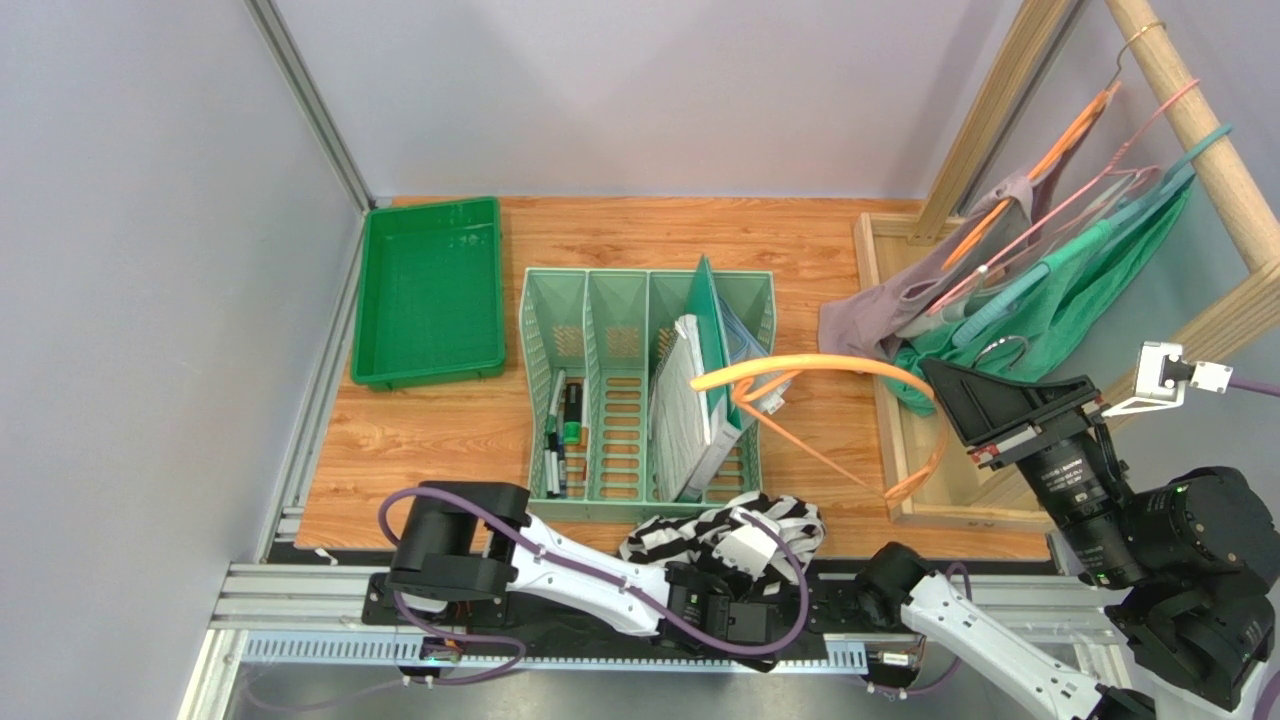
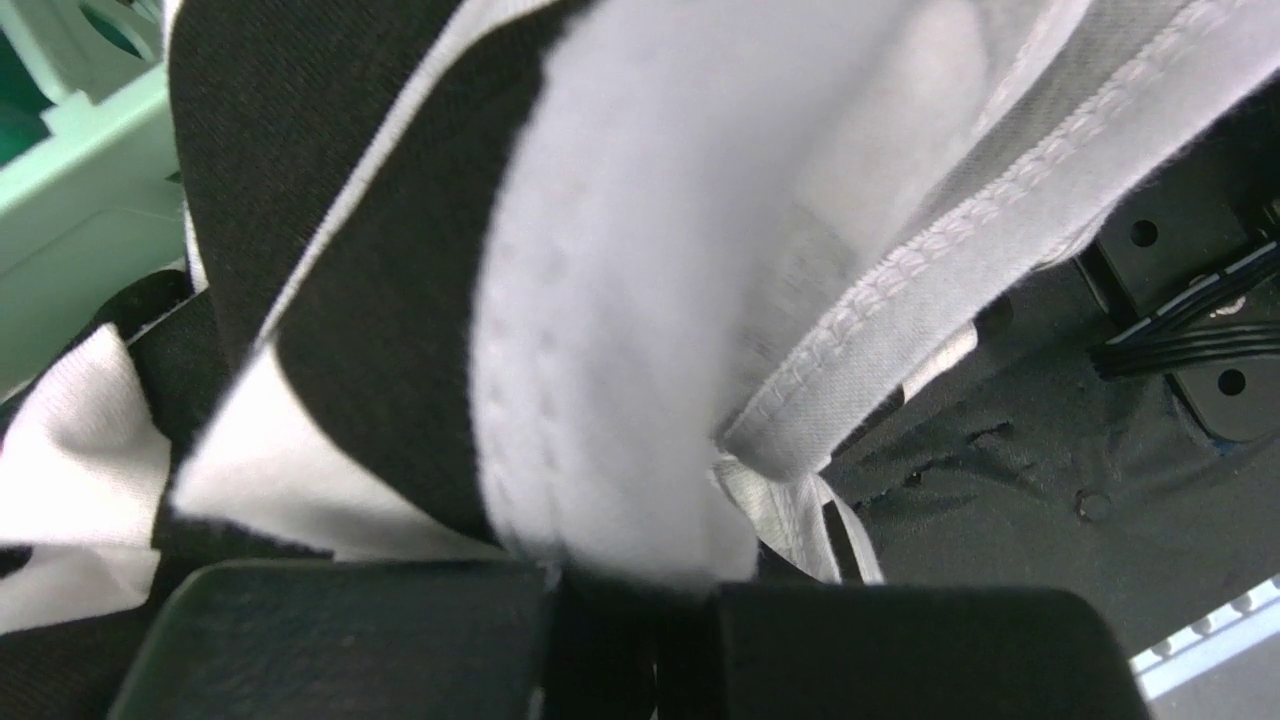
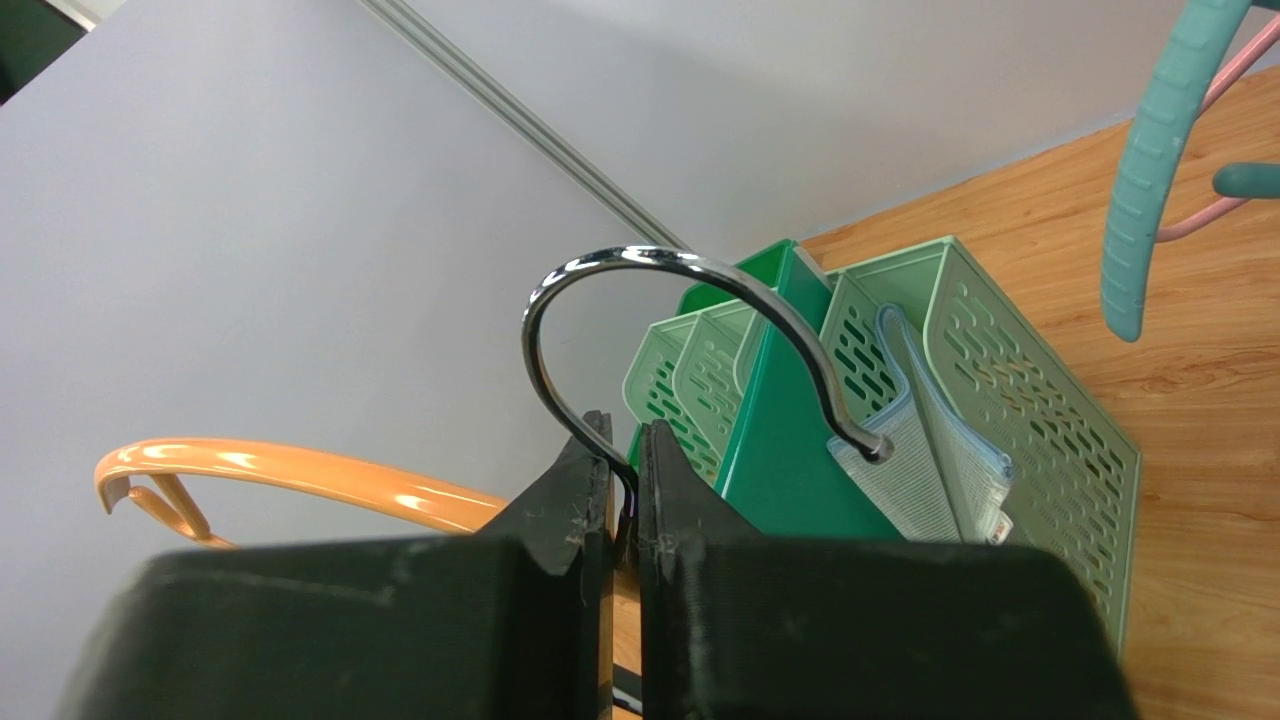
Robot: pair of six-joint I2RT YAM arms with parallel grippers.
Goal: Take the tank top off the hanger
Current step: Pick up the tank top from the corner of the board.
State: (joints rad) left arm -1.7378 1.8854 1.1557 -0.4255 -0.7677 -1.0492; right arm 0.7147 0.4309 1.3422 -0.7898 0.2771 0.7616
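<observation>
Two pinches on: my L gripper (image 2: 631, 585) squeezes a fold of the striped tank top (image 2: 601, 300). R gripper (image 3: 624, 480) is clamped on the metal neck of the orange hanger (image 3: 301, 477).

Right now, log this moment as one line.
state: tank top off hanger | left gripper: shut on tank top | right gripper: shut on hanger

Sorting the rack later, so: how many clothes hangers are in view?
4. One orange hanger is held by its hook in the right fingers. Three hang on the wooden rod at right: an orange one, a pink one, a teal one. Garments there may hide more.
</observation>
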